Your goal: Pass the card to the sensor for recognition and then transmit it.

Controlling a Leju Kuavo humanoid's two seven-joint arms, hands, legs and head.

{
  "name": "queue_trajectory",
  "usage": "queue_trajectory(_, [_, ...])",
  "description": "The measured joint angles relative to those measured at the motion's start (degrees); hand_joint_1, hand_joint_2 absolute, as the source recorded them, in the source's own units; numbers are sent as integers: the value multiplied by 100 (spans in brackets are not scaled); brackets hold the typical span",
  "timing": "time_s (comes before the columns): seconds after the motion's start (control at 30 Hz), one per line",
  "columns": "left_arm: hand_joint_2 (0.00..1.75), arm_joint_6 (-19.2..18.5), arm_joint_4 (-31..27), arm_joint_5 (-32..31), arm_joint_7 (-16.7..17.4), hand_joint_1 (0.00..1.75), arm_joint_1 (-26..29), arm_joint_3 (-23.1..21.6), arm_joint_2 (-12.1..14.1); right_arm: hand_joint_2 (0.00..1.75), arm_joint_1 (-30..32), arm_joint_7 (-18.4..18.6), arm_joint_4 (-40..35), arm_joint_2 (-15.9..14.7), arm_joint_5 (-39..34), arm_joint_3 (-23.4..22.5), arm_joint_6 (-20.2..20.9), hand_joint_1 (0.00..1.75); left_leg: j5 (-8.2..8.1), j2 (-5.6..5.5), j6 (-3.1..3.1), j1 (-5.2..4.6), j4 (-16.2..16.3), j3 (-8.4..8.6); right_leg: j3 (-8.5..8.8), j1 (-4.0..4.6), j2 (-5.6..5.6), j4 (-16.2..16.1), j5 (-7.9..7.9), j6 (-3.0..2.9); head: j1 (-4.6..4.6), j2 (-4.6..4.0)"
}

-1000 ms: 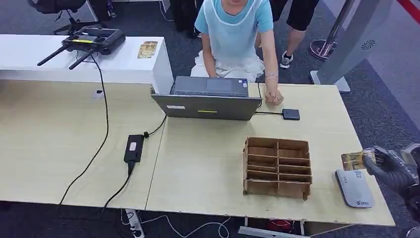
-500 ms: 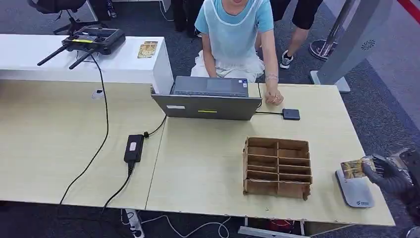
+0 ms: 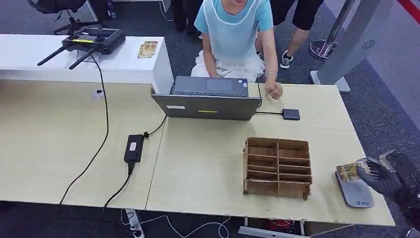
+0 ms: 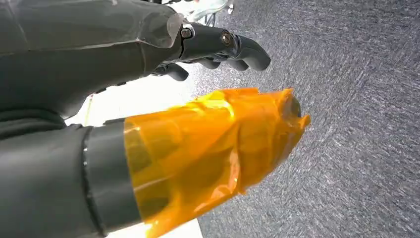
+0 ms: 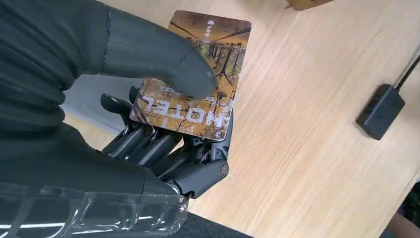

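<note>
From my head view, my right hand (image 3: 380,174) sits at the near right corner of the table (image 3: 208,158), holding the card (image 3: 348,170) out flat over the far end of the grey sensor pad (image 3: 355,190), because the reader has to face the card's broad side to recognise it. I judge the card is low over the pad, though from this height I cannot tell whether it touches. The cardboard organiser (image 3: 277,167) stands just beside the pad toward the middle of the table, and across from me a person (image 3: 235,34) sits behind the laptop (image 3: 208,98) with a hand (image 3: 274,90) resting on the table near its corner, probably placed there to receive the card once it is read. A small black box (image 3: 291,114) on a cable lies beside the laptop. In my left wrist view, my left hand (image 4: 148,99) hangs over grey carpet with nothing in it, thumb wrapped in orange film and the dark fingers (image 4: 237,47) loosely curled but apart; it is kept out of the way since this step needs one hand. In my right wrist view, my thumb (image 5: 163,64) presses on the printed face of the card while my fingers (image 5: 163,148) support it from beneath, a pinch by one end that leaves most of the card free to present.
</note>
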Motion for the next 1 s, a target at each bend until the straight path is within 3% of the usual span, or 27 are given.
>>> queue_trajectory(0.3, [0,0,0,-15,15,0,0,0,0,175,-154,0,234,46,356,136,-352,175,0,0,0,0,0,1,0,0,0,0,0,0,0,0])
queue_trajectory(1.0, [0,0,0,-72,74,0,0,2,0,175,-374,28,793,76,601,260,-658,175,-1,0,1,0,0,0,0,0,-1,0,0,0,-2,0])
